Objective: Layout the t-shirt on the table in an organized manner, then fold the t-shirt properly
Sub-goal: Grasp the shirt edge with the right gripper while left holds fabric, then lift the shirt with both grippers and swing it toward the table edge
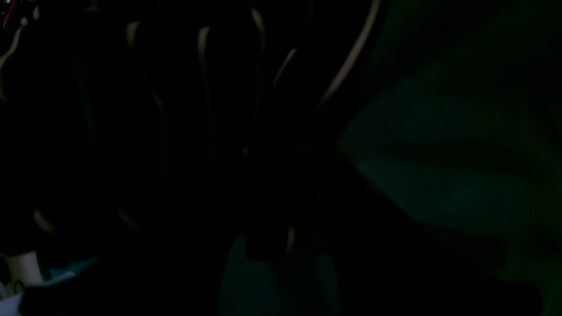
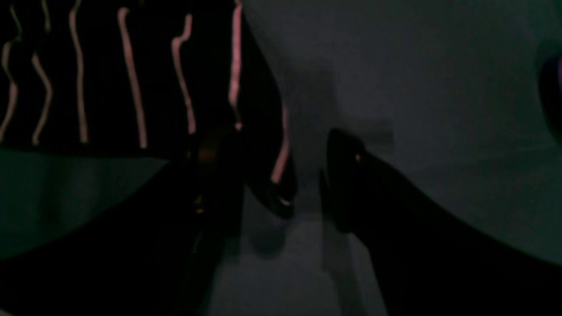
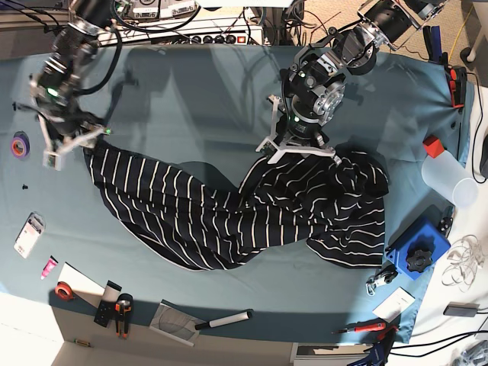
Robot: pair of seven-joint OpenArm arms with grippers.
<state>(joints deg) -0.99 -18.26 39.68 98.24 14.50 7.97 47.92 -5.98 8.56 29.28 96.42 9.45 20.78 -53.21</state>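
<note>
Near edge of the table, a wide surface under plain teal-blue cloth: 1 red tape roll, 1 pair of black pliers with orange on the handles, 1 white-handled scraper on a grey card, 1 red-handled screwdriver. Left edge in the base view: 1 white card, 1 small pink tube, 1 purple tape roll. Right side: 1 blue box carrying a black knob, 1 clear plastic cup, 1 small red block.

1 t-shirt, soft dark navy fabric with thin, widely spaced white stripes, lies mid-table, rumpled rather than flat: a long band runs from the upper left down to the middle, and a bunched mass sits to the right.

Farther back, 2 arms. Right gripper, at base-view left, sits at the shirt's upper-left corner. In the right wrist view its 2 dark fingers stand spread apart; a striped edge of the shirt hangs by the left finger, bare table shows between them, nothing clamped.

Left gripper, centre-right, grips the raised top edge of the bunched fabric. The left wrist view is nearly black: stripes of the shirt close to the lens, table cloth to the right. Its jaws are closed and hold the fabric.
</note>
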